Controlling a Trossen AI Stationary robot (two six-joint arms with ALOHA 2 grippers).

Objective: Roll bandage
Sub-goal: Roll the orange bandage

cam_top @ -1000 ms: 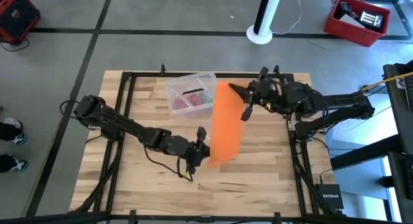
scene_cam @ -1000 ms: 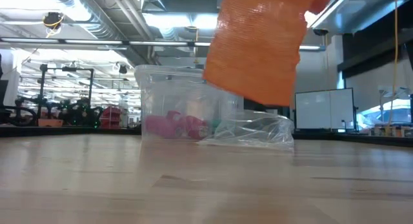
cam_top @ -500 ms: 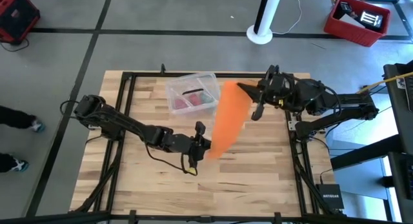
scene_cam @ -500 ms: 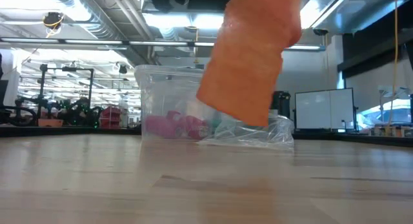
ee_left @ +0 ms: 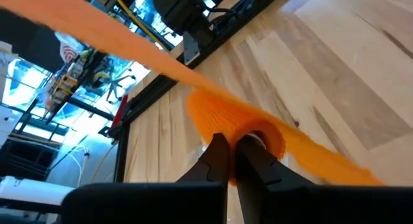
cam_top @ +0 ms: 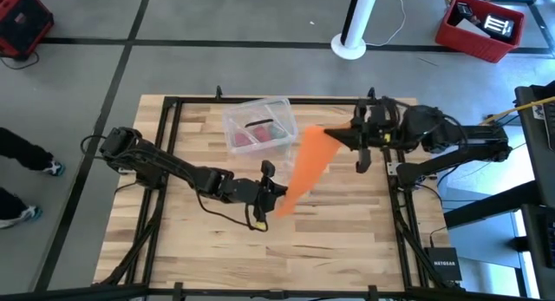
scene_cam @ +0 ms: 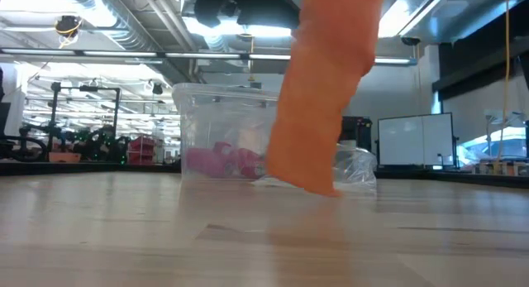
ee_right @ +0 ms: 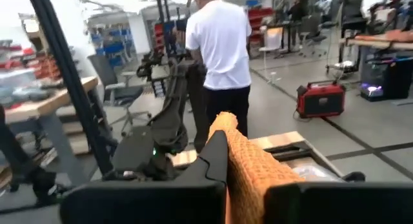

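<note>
1. Bandage (cam_top: pixel 309 160) fabric is stretched as a bright orange strip between the two grippers, slanting above the middle of the table (cam_top: pixel 347 249), clear of the wood along most of its span.
2. One end is pinched by the left gripper (cam_top: pixel 271 197), its jaws pressed together on the strip; in the left wrist view the cloth (ee_left: pixel 239 124) is seen bunched and curled just ahead of the fingertips.
3. The other end is pinched by the right gripper (cam_top: pixel 345 134) near the far right side of the table, jaws pressed together; in the right wrist view the weave (ee_right: pixel 248 162) is seen draped between the fingers.
4. The material is judged light, soft and limp, with an open, stretchy weave: it is expected to sag, twist and fold wherever tension is lost, and little risk of damage is expected.
5. A hold is best taken at the ends, across the full width, so that the band is kept flat; a corner grip is likely to let it rope up and roll unevenly.
6. A clear plastic box (cam_top: pixel 257 125) is seen at the far side of the table, with red or pink items and something green inside; in the low view a crumpled clear wrapper (scene_cam: pixel 357 167) is seen beside it.
</note>
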